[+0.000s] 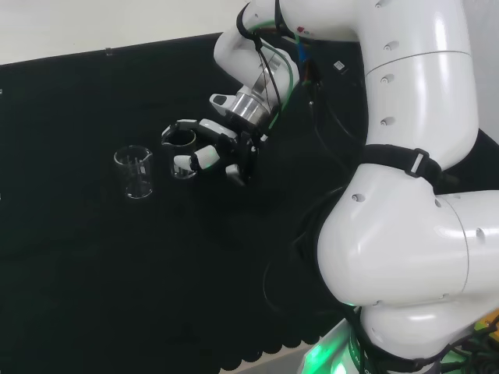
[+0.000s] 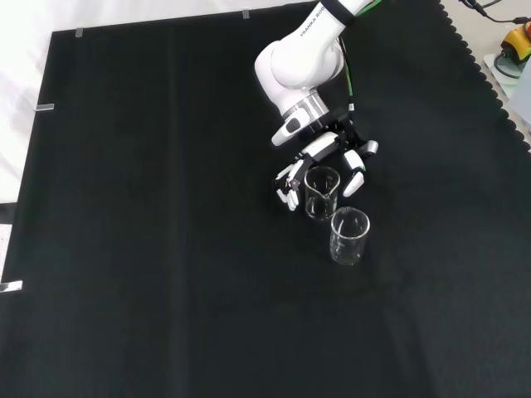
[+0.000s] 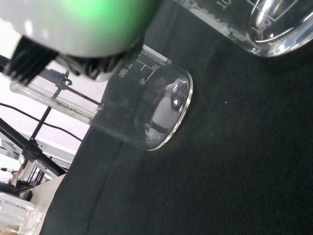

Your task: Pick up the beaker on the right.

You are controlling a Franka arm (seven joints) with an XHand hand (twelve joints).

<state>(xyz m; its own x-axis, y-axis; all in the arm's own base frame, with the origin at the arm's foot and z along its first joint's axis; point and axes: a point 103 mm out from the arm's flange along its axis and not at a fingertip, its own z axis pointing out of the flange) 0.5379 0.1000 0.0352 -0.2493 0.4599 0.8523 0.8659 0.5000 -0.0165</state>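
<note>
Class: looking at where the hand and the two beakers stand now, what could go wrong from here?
1. The hand is wrapped around one beaker while the second beaker stands close beside it; a finger or the lifted glass may knock it over.
2. Clear glass on black cloth: the beaker may slip during the lift.

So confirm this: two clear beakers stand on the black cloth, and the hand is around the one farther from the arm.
Not quite. In the front view the hand is around the beaker nearer the arm; the farther beaker stands free. Two beakers on the black cloth is right.
</note>
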